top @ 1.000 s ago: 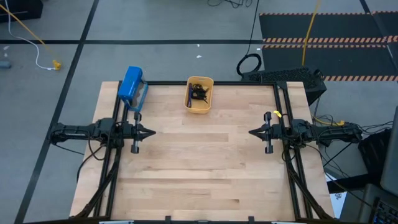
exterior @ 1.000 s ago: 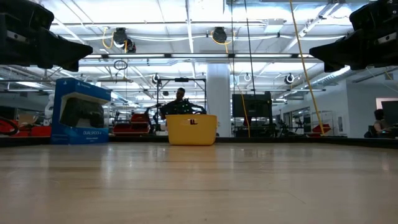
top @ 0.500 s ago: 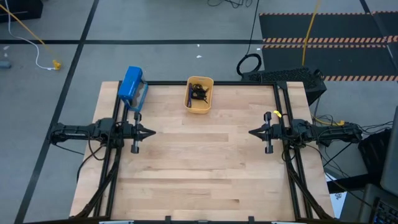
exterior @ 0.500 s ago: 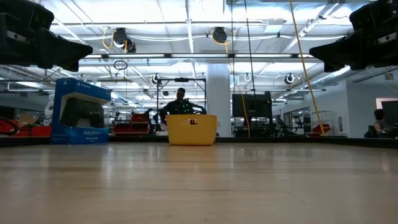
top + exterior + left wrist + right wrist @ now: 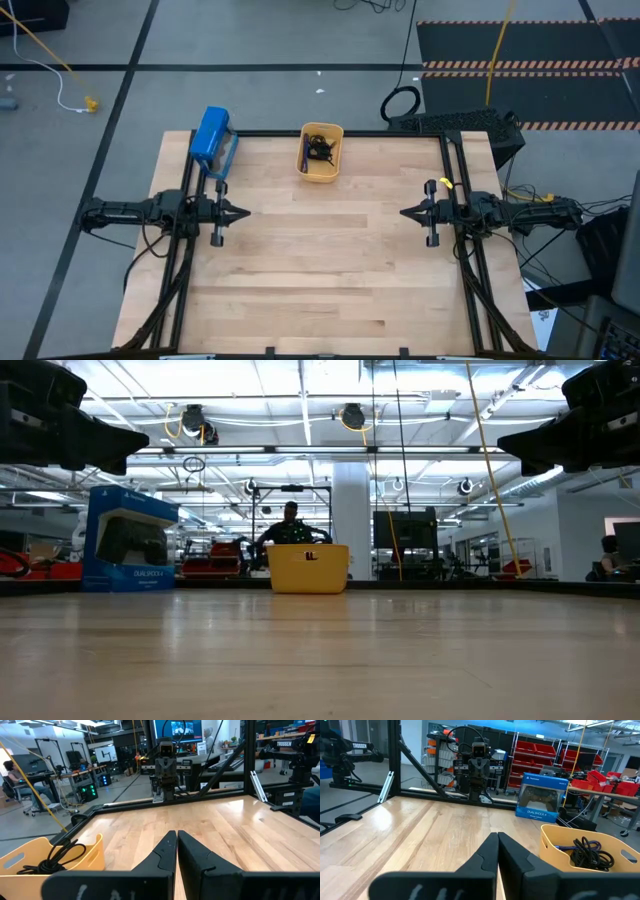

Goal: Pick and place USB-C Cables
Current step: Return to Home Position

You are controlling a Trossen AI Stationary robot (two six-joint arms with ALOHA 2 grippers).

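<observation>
Now one bin (image 5: 322, 176) holds cables (image 5: 319, 150); left tool (image 5: 243, 212), right tool (image 5: 405, 213) closed.

Four cameras cover one wooden table (image 5: 320, 250). The high view hangs well above and looks straight down on the whole top, both arms and the floor around. The low view sits at board level at the table's 6 o'clock edge and faces 12 o'clock into the workshop. The left wrist view looks close past the left gripper (image 5: 177, 834) from 9 o'clock toward 3. The right wrist view looks the opposite way past the right gripper (image 5: 498, 835) (each frames the other arm head-on). All four share the yellow bin (image 5: 320, 176) at 12 o'clock.
</observation>
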